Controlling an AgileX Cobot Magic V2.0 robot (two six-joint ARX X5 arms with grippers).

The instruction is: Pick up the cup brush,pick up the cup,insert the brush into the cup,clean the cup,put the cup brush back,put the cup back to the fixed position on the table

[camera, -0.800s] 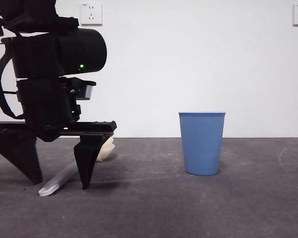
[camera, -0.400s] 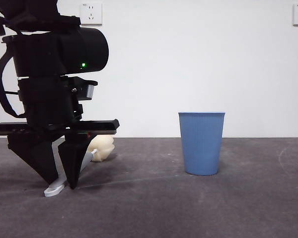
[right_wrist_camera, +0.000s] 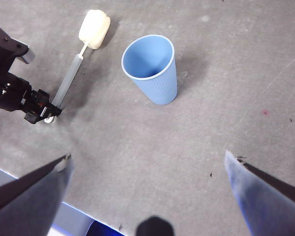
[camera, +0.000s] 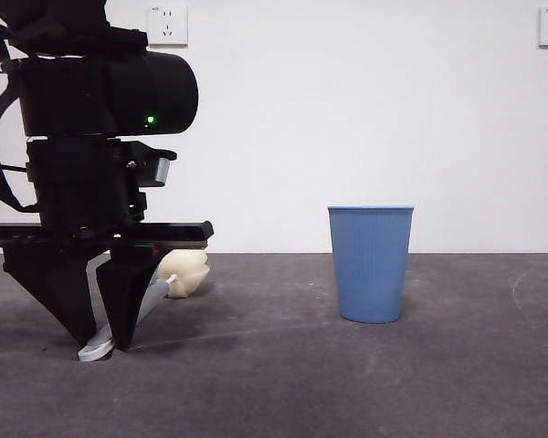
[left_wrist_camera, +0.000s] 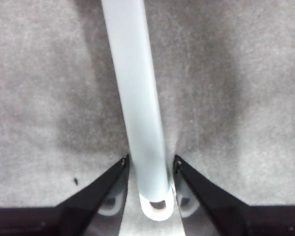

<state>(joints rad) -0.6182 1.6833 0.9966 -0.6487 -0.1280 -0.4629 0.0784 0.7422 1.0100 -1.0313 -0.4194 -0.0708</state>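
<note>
The cup brush (camera: 183, 272) lies on the table (camera: 347, 383) at the left, cream sponge head toward the wall and grey handle (left_wrist_camera: 137, 88) running toward me. My left gripper (camera: 96, 342) stands down on the table, almost shut on the handle near its end loop; the left jaw tip is at the handle in the left wrist view (left_wrist_camera: 151, 161), with a small gap at the right tip. The blue ribbed cup (camera: 371, 265) stands upright to the right, apart from the brush. From high above, my right gripper (right_wrist_camera: 147, 156) hangs open and empty, back from the cup (right_wrist_camera: 150, 69) and the brush (right_wrist_camera: 71, 78).
A white wall with two sockets (camera: 167, 25) closes off the back of the table. The table's near edge (right_wrist_camera: 49, 216) shows in the right wrist view. Dark scuffed tabletop stretches around and to the right of the cup.
The left gripper's jaws went from wide apart, straddling the handle, to almost closed on it. The brush shifted slightly on the table. The cup has not moved.
</note>
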